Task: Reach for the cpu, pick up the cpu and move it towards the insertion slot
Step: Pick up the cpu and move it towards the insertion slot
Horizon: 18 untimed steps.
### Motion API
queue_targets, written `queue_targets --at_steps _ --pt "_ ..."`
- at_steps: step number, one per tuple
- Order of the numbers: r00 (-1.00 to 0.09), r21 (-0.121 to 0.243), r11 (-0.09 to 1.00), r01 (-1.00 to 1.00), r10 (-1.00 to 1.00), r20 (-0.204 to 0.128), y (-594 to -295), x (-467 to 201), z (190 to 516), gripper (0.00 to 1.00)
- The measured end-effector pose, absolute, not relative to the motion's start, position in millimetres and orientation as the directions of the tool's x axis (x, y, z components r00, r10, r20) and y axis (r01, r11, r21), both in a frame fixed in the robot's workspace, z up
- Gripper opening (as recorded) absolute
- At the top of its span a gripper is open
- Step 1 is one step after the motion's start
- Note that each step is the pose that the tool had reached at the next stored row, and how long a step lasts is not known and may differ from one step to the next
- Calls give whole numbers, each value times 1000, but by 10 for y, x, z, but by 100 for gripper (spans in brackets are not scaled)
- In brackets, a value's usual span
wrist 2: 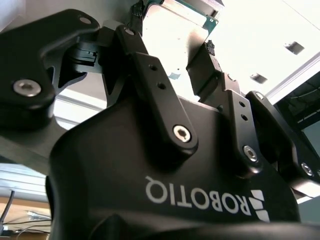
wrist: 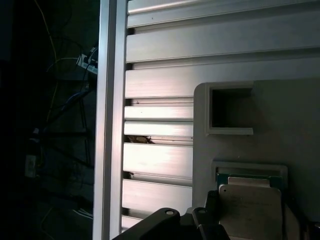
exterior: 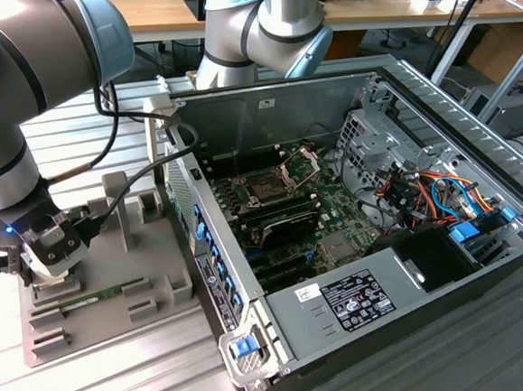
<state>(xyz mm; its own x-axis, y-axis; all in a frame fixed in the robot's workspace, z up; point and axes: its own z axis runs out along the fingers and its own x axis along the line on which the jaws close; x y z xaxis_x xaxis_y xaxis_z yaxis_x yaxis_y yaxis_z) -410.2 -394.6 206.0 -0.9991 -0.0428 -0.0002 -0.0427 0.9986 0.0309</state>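
At the tray's (exterior: 151, 286) near end, the gripper (exterior: 50, 271) sits low over the cpu (wrist: 250, 210), set square to the chip at its recess. I take this for the pick-up step. Whether it is clamped on the chip or merely around it, I cannot tell. Farther off, inside the open case (exterior: 264, 114), the slot (exterior: 265, 188) lies with its bracket raised, seemingly ready to receive the chip but well apart from it.

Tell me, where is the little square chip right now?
The cpu sits at a recess of the grey tray, right by the gripper, on the exterior view's left, outside the open computer case.
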Motion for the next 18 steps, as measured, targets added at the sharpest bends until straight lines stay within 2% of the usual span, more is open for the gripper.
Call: queue_targets --at_steps 18 --pt "-999 31 999 -43 -43 0 -3946 -4101 2187 55"
